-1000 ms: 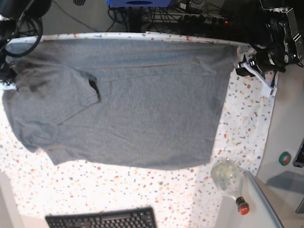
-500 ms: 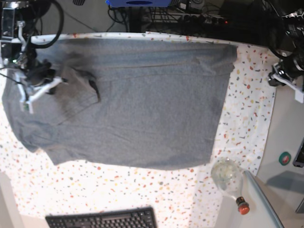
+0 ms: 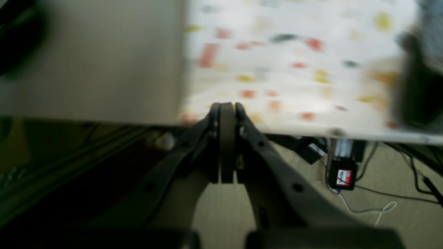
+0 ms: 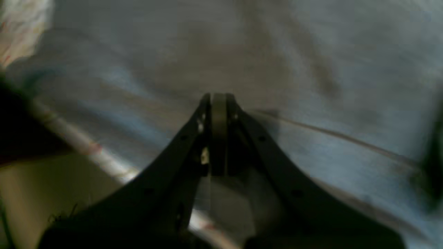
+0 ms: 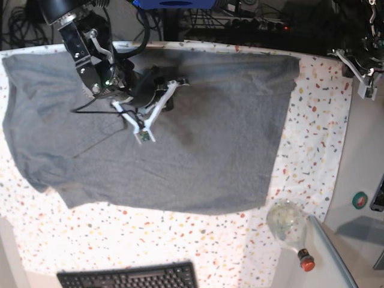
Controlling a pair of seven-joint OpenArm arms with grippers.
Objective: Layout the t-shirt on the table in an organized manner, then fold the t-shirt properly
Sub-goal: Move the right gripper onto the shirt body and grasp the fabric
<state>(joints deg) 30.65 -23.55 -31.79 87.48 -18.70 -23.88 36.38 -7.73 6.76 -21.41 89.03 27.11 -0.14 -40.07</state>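
Observation:
The grey t-shirt (image 5: 204, 138) lies spread flat across the speckled table (image 5: 312, 144), its hem towards the right. My right gripper (image 5: 143, 129) hovers over the upper middle of the shirt with its jaws shut and nothing between them. The right wrist view shows its fingertips (image 4: 217, 100) together above blurred grey cloth (image 4: 328, 69). My left gripper (image 5: 362, 84) is shut and empty past the table's far right corner, off the shirt. The left wrist view shows it (image 3: 226, 107) above the edge of the speckled cloth (image 3: 294, 69). The arm hides the neckline.
A clear glass flask (image 5: 287, 221) with a red cap (image 5: 307, 262) lies at the front right. A black keyboard (image 5: 129, 277) sits at the front edge. The plain grey side surface (image 5: 366, 150) carries a small green disc (image 5: 360, 200). Cables and gear lie behind the table.
My right arm swept from the shirt's left end to over its upper middle. My left arm drew back towards the far right corner. The shirt's upper left corner now lies uncovered.

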